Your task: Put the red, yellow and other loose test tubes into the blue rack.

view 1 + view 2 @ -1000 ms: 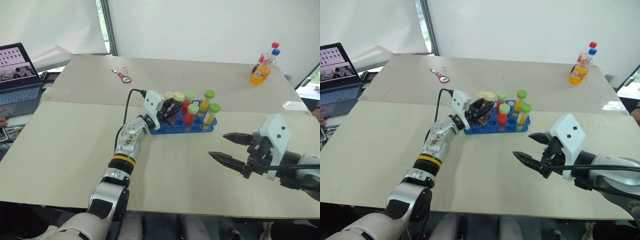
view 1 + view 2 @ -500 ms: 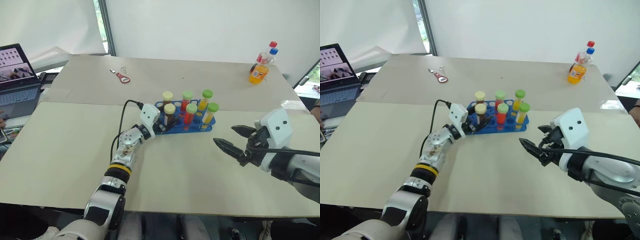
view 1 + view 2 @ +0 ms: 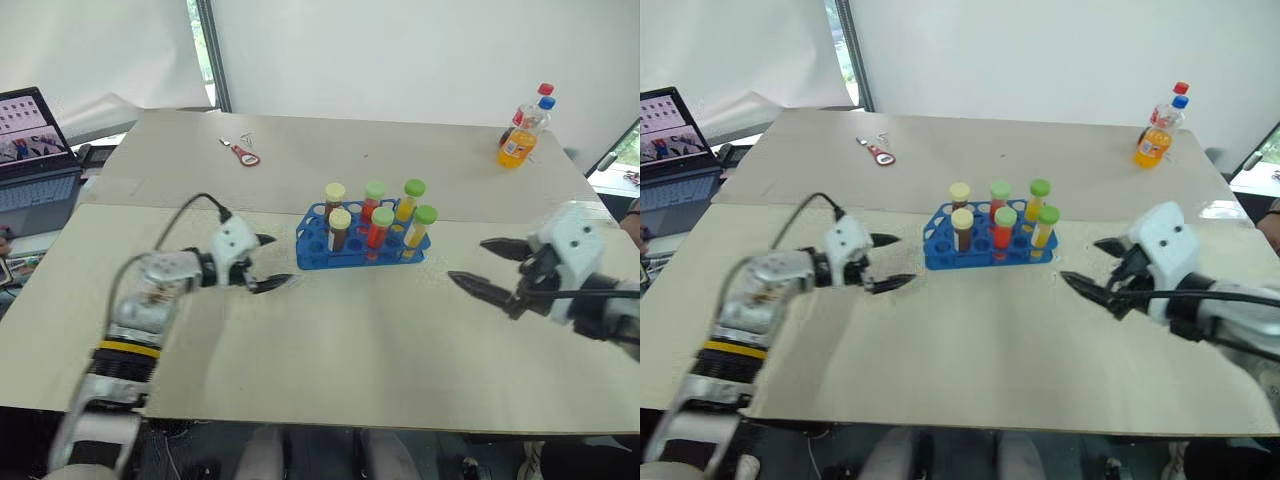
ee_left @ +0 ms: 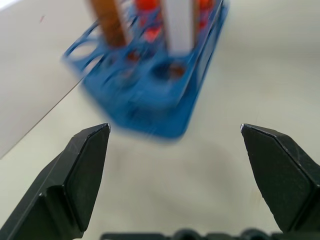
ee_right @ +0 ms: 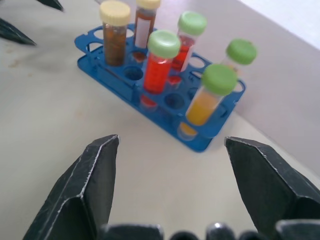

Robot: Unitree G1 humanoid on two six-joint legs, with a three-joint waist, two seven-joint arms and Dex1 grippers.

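Observation:
The blue rack [image 3: 312, 248] stands mid-table with several capped test tubes upright in it: brown ones with cream caps [image 3: 339, 229], red ones with green caps [image 3: 380, 228] and yellow ones with green caps [image 3: 421, 228]. Every tube I see stands in the rack. My left gripper [image 3: 272, 262] hovers just left of the rack, open and holding nothing; in its wrist view [image 4: 175, 128] the rack [image 4: 150, 100] lies straight ahead. My right gripper [image 3: 470, 262] is open and empty to the right of the rack, pointing at it [image 5: 171, 141].
An orange drink bottle [image 3: 520, 142] stands at the far right corner. A small red-handled tool [image 3: 247, 154] lies at the far left of the table, and a laptop [image 3: 35, 150] sits off the left edge. A seam [image 3: 200, 208] crosses the table behind the rack.
My left gripper opened, let go of the brown tube in the rack and drew back to the left. My right gripper shifted slightly right.

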